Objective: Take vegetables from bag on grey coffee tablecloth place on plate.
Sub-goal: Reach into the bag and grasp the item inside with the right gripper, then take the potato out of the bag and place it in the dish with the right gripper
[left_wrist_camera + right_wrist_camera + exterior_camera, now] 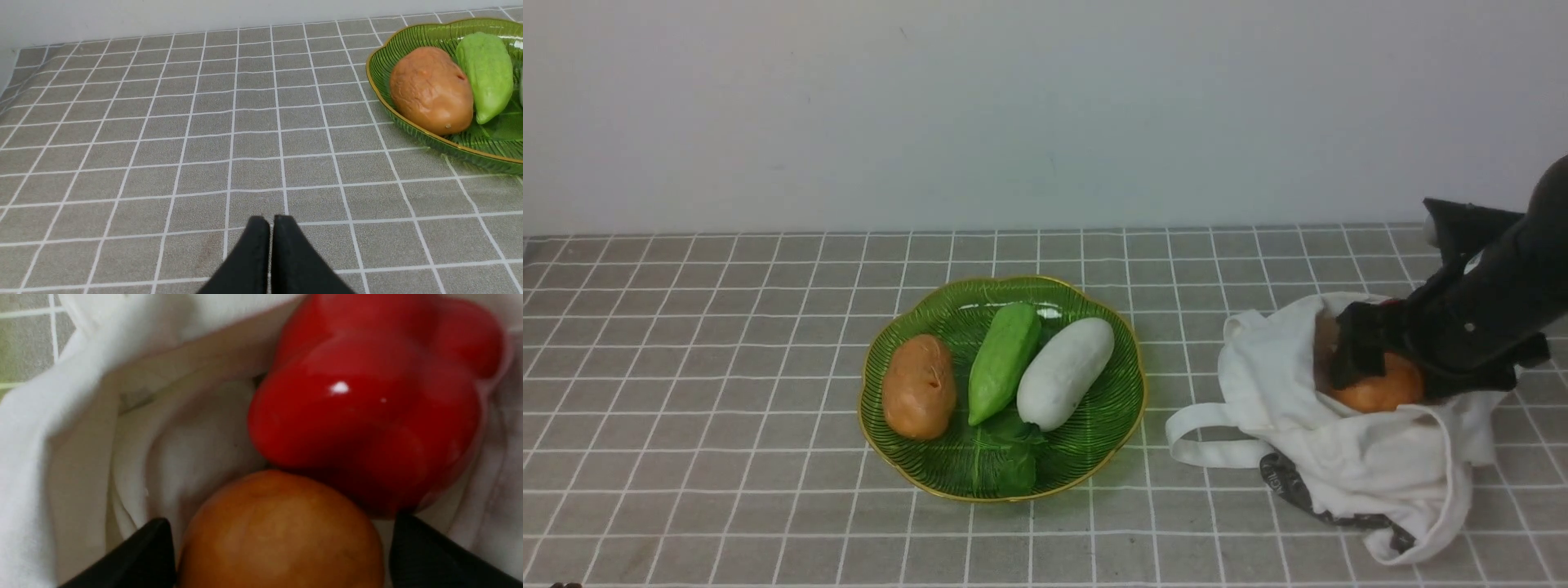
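The white bag (pixel 1364 465) lies open at the right on the grey coffee tablecloth (pixel 727 367). My right gripper (pixel 1368 359) reaches into its mouth. In the right wrist view the right gripper (pixel 282 543) is open, its black fingers (pixel 151 555) on either side of the orange-brown potato-like vegetable (pixel 282 522), one finger against it and a thin gap at the other. The red bell pepper (pixel 367 400) lies just beyond, touching it. The potato-like one also shows in the front view (pixel 1384 392). The green plate (pixel 1094 465) sits at the centre. My left gripper (pixel 270 222) is shut and empty above bare cloth.
The plate holds another orange-brown potato (pixel 919 385), a light green vegetable (pixel 1003 359) and a white one (pixel 1064 371); the plate's rim (pixel 380 90) and potato (pixel 431 90) show in the left wrist view. A pale wall runs behind the table. A bag handle (pixel 1201 441) loops toward the plate.
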Robot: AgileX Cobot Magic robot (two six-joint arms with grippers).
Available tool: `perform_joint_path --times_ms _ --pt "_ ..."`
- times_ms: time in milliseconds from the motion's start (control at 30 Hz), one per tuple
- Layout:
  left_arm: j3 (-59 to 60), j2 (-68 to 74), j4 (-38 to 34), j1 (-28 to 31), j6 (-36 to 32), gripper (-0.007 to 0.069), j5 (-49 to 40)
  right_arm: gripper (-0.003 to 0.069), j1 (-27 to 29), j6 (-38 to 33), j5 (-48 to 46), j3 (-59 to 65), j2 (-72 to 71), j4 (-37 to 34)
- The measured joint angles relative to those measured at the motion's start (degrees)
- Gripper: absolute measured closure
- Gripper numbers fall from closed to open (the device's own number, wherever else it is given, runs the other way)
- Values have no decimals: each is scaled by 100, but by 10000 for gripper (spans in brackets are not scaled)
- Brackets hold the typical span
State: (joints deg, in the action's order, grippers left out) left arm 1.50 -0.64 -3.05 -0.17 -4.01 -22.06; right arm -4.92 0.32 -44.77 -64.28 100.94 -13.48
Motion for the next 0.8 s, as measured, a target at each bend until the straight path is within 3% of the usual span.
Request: perform_joint_path --times_ms 33,100,300,500,667,800 --pt "0 0 0 0 0 629 0 49 0 -32 0 0 -1 -7" --pt "0 0 0 0 0 629 0 144 0 -93 -12 0 -1 -26" --pt "0 0 0 0 0 629 0 140 0 -197 -250 -8 -202 -20" --pt "0 0 0 0 0 629 0 140 0 -286 -264 -37 -1448 -65" --pt "0 0 0 0 0 629 0 140 -33 -391 170 -44 -2160 -664" --pt "0 0 0 0 0 629 0 140 -435 -759 484 -44 -2340 -1276"
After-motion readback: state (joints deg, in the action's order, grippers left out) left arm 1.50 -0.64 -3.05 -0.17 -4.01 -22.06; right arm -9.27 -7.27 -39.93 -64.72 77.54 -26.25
